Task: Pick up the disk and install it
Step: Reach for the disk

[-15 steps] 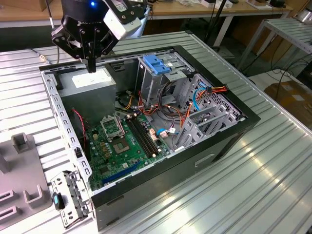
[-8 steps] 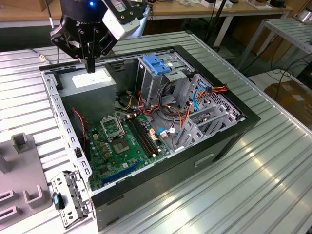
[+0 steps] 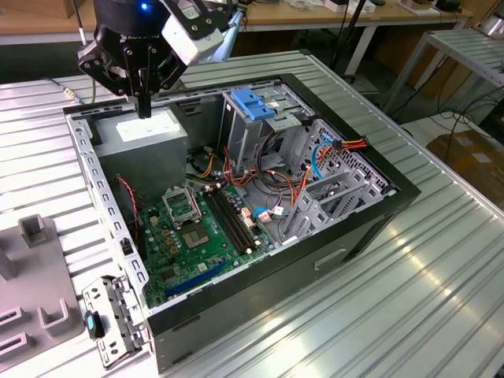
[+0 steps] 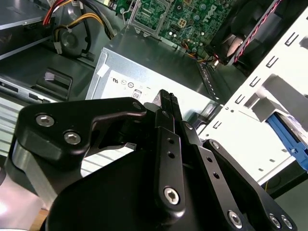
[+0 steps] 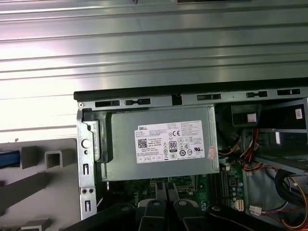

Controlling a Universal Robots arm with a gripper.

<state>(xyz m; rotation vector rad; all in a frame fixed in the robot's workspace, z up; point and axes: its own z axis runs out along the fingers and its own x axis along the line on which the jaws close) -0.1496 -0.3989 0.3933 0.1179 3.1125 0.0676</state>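
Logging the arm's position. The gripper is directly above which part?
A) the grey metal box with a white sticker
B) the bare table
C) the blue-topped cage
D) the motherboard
A: in the exterior view the gripper points down at the grey metal box, and the first wrist view shows its white sticker beneath.

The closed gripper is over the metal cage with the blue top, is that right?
No. The closed gripper is over the grey box with the white sticker, not the metal cage with the blue top; the exterior view shows it.
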